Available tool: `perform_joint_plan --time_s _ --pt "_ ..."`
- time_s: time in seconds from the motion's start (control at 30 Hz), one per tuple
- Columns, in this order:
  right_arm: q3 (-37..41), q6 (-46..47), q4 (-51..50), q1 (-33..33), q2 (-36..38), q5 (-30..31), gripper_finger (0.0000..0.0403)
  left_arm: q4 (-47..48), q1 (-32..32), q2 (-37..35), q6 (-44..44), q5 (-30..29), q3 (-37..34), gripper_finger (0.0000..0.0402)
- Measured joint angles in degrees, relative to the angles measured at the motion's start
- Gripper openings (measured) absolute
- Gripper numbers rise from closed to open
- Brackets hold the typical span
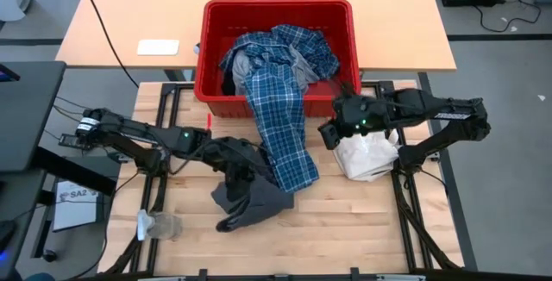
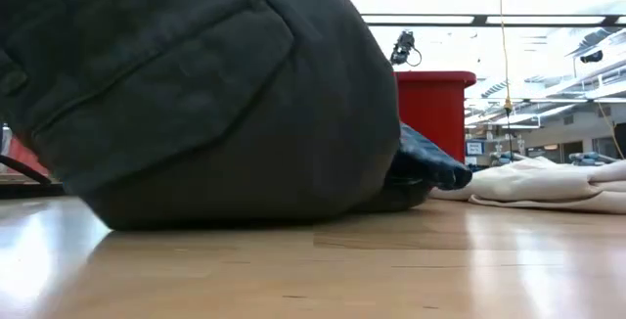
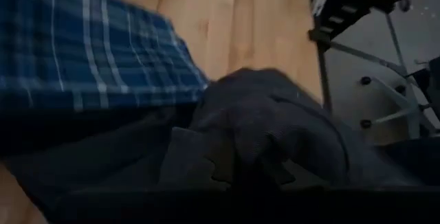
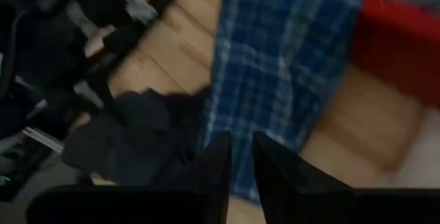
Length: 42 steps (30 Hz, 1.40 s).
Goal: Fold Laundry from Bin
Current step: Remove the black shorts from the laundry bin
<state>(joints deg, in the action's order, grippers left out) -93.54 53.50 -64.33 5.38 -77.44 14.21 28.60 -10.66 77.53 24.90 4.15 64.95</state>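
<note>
Left gripper (image 1: 244, 173) — clenched on dark grey shorts (image 1: 254, 199) at mid-worktop. Right gripper (image 1: 329, 134), fingers nearly together, grasping nothing, beside plaid shirt (image 1: 285, 134) — draped from red bin (image 1: 211, 53) at the worktop's rear edge.

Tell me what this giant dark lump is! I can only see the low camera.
Observer: Those are dark grey shorts on the table, with the left gripper shut on them.
Operator: What's the blue bit behind?
Observer: A plaid shirt spilling out of the red bin onto the table.
Operator: Where's the other arm?
Observer: The right gripper hovers empty beside the shirt, by a white cloth.
</note>
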Motion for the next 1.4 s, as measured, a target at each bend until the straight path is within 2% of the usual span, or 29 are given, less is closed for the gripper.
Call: perform_joint_plan --time_s 0.23,0.33,0.47,0.57,0.73,0.93,1.0,1.1,1.27,1.4 --pt "0.3 9.7 -14.8 5.2 -1.8 3.0 0.0052 -10.0 2.6 0.1 5.4 2.0 -11.1 0.002" --pt "4.0 10.8 -15.9 5.8 -2.1 0.9 0.0045 -12.1 4.3 0.1 6.9 1.9 -13.8 0.002" --pt "11.8 8.5 -9.9 4.9 -2.1 -0.6 0.0036 -12.2 6.4 0.1 7.5 0.2 -15.2 0.0023" --pt "18.1 5.8 -4.1 3.0 -2.1 0.3 0.003 -12.1 7.9 0.1 8.1 -0.3 -15.2 0.004" --pt "25.7 -1.7 3.3 -2.2 -2.1 0.5 0.0022 -8.4 11.0 -0.1 9.5 -0.3 -14.0 0.01" --pt "32.7 -14.1 16.5 -8.4 -2.1 -5.2 0.0022 0.0 14.8 -0.1 9.8 -0.4 -9.9 0.0179" --pt "34.7 -17.9 20.5 -10.7 -2.1 -8.8 0.0035 0.4 15.4 -0.1 11.9 -0.4 -9.3 0.02" --pt "36.5 -22.7 24.0 -14.2 -2.1 -14.6 0.0075 0.3 15.0 -0.1 17.1 1.7 -9.3 0.0228" --pt "39.6 -27.8 29.0 -18.1 -2.1 -21.1 0.0175 1.8 10.8 -0.1 24.8 3.0 -9.3 0.027" --pt "42.7 -28.2 35.5 -18.9 -2.1 -23.5 0.0253 3.6 9.1 -0.1 27.9 3.1 -9.3 0.0299"
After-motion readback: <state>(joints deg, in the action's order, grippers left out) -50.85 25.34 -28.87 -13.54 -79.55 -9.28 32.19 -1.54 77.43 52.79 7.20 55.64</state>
